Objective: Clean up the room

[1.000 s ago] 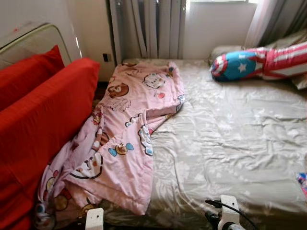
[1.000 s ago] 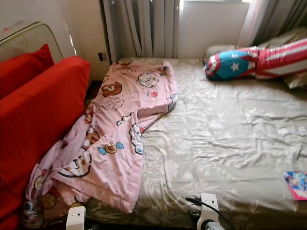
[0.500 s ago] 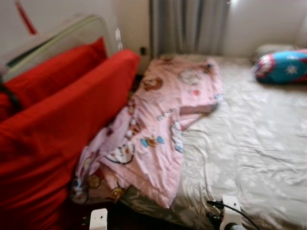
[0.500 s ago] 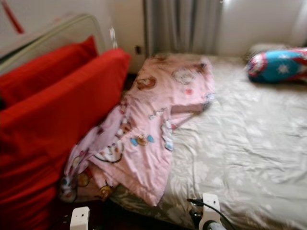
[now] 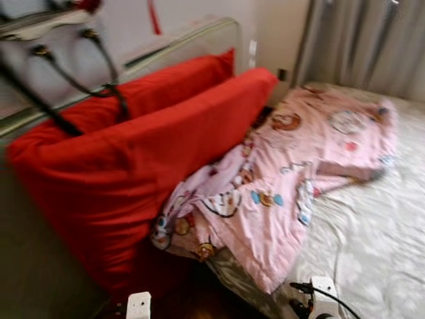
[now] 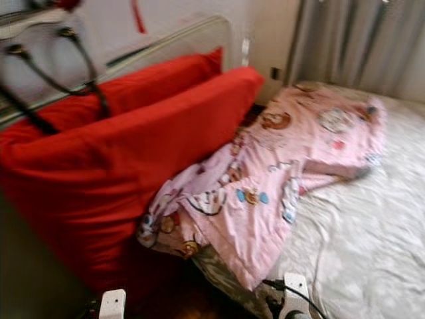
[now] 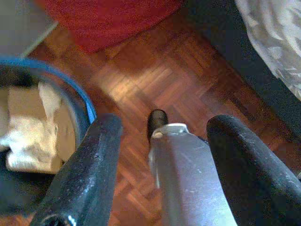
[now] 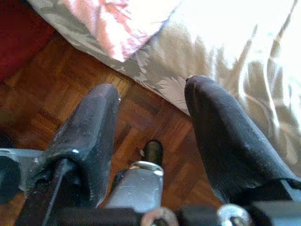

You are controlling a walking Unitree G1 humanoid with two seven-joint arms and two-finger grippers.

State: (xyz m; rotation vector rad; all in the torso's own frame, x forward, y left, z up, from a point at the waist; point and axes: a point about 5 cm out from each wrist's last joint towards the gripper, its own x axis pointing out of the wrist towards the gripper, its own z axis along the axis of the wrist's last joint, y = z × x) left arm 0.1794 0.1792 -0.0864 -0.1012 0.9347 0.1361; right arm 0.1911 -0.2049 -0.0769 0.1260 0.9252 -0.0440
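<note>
A pink cartoon-print blanket [image 5: 292, 179] lies crumpled along the left side of the bed [image 5: 378, 226] and hangs over its near corner. To its left stand big red cushions [image 5: 133, 159] against an upright mattress. My left gripper [image 7: 164, 165] hangs open over the wooden floor [image 7: 155, 80], beside a blue-rimmed bin [image 7: 70, 101] holding pale paper or cloth. My right gripper [image 8: 150, 136] is open too, low by the bed's edge, with a corner of the pink blanket [image 8: 117, 23] ahead of it. Nothing sits between either pair of fingers.
A pale bag with black straps [image 5: 60, 60] rests on top of the upright mattress behind the cushions. Grey curtains [image 5: 365, 40] hang at the back. A dark gap of floor [image 5: 186, 292] lies between the cushions and the bed. Both views from the head are blurred.
The camera has swung left: the bed and blanket slid to the right of the picture, the star pillow left the picture, and the bag and more of the cushions came in. Both arms keep hanging low.
</note>
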